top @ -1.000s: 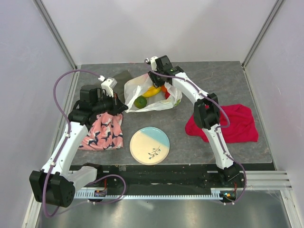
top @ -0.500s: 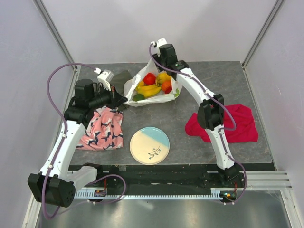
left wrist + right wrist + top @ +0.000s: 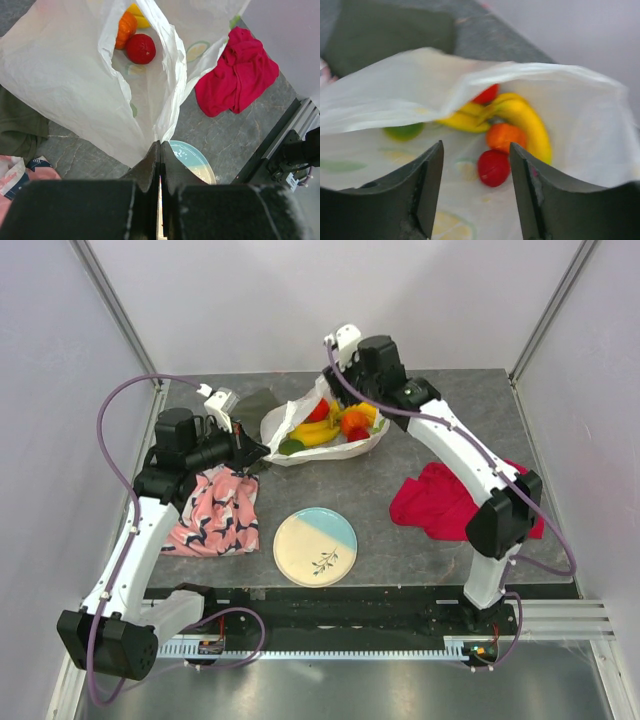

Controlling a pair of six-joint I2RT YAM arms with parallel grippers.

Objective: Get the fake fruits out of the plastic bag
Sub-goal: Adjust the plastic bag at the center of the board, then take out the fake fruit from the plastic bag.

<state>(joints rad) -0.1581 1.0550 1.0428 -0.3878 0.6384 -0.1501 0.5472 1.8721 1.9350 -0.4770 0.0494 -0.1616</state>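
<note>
The white plastic bag (image 3: 345,448) lies open at the back of the table. Inside show yellow bananas (image 3: 316,430), a red apple (image 3: 318,410), a ribbed orange fruit (image 3: 351,421) and a green one (image 3: 292,445). My left gripper (image 3: 248,451) is shut on the bag's left edge (image 3: 159,131), holding the mouth open. My right gripper (image 3: 337,383) is open and empty above the bag's back rim. In the right wrist view its fingertips (image 3: 439,148) frame a red fruit (image 3: 493,167), with an orange one (image 3: 506,136), a banana (image 3: 532,125) and a green one (image 3: 404,131) beyond.
A cream-and-blue plate (image 3: 315,547) sits at the front centre. A red cloth (image 3: 455,502) lies on the right, partly under the right arm. A pink patterned cloth (image 3: 218,515) lies on the left, and a dark green cloth (image 3: 258,402) behind the bag.
The right arm has swung its elbow out to the right and its gripper has shifted right over the bag. The bag mouth has spread and more of the fruits now show. The left gripper keeps its hold.
</note>
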